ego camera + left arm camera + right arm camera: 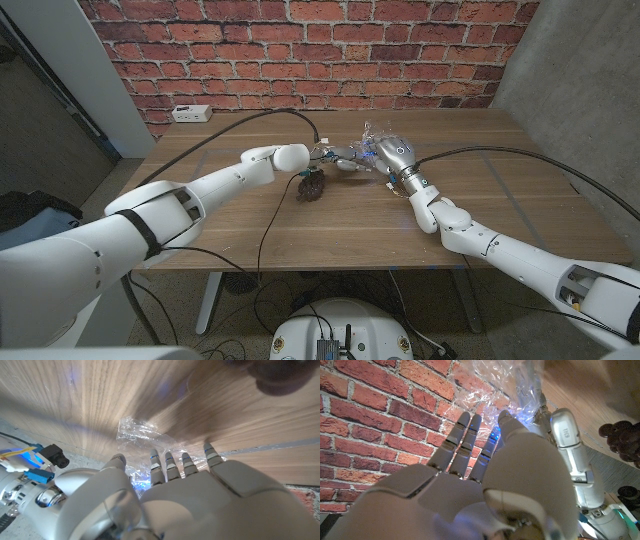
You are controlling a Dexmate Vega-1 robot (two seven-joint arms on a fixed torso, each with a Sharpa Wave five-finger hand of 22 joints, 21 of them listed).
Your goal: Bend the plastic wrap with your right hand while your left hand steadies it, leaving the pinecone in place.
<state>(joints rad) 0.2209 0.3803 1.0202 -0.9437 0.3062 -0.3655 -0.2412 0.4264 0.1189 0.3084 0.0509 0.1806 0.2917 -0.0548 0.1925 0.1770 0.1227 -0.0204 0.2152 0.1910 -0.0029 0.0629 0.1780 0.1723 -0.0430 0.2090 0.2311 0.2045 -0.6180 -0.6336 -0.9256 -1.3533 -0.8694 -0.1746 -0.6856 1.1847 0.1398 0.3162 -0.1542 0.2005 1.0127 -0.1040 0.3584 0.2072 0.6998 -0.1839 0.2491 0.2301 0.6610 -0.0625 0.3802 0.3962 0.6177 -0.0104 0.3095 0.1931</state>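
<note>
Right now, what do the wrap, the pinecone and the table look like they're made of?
Wrap: thin clear plastic film, glossy, judging by its crinkles and glints.
Pinecone: dark brown and rough, seemingly woody; too small to tell more.
Table: wood or wood-look laminate with a matte finish; straight grain shows, but which one is unclear.

Left hand (338, 160) and right hand (392, 155) meeting on plastic wrap (372, 134), pinecone (311, 187) beside, wooden table (220, 225)

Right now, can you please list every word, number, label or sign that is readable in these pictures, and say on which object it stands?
No text can be read in any view.
The white power strip at the table's far edge bears no marking that shows.
The left hand, the right hand, the plastic wrap and the pinecone show no print.
</note>
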